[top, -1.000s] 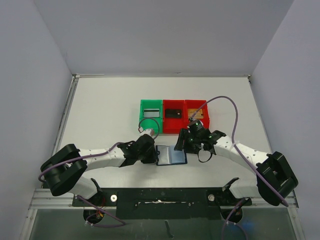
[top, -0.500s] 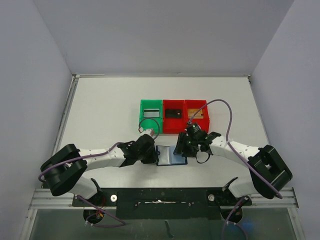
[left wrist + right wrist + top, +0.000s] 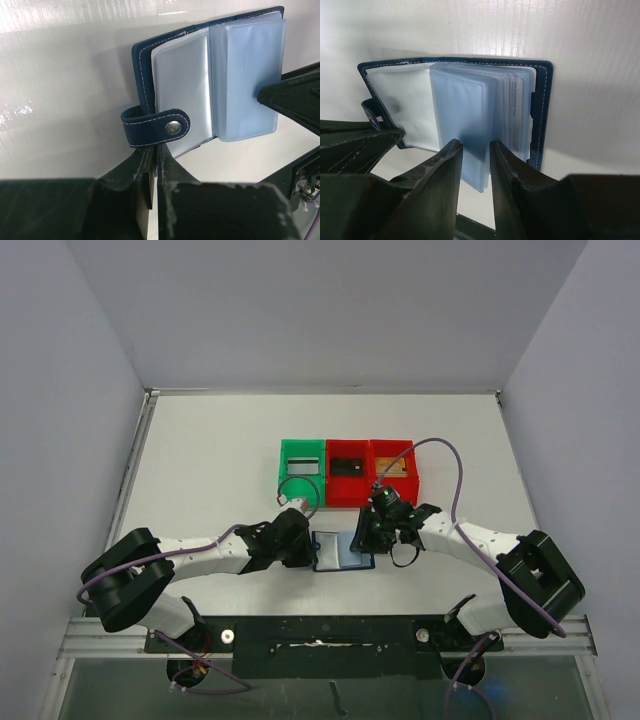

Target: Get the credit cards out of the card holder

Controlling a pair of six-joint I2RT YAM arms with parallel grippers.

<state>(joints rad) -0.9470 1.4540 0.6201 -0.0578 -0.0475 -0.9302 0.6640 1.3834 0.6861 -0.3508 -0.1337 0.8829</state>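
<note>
The navy card holder (image 3: pixel 342 550) lies open on the table between both arms, its light blue sleeves (image 3: pixel 462 115) fanned up. My left gripper (image 3: pixel 156 165) is shut on the card holder's left cover edge, just below its snap strap (image 3: pixel 155 128). My right gripper (image 3: pixel 474 146) is still open, one finger on each side of the front sleeves, the gap narrow. A silver card (image 3: pixel 303 465) lies in the green bin, a black card (image 3: pixel 348 466) in the middle red bin and a gold card (image 3: pixel 396 469) in the right red bin.
The green bin (image 3: pixel 284 468) and two red bins (image 3: pixel 369 480) stand in a row just behind the card holder, close to the right wrist. Purple cables loop over both arms. White walls close in the table on three sides.
My right gripper has moved down over the sleeves and its jaws have narrowed around them. The left gripper has kept its hold without moving.
</note>
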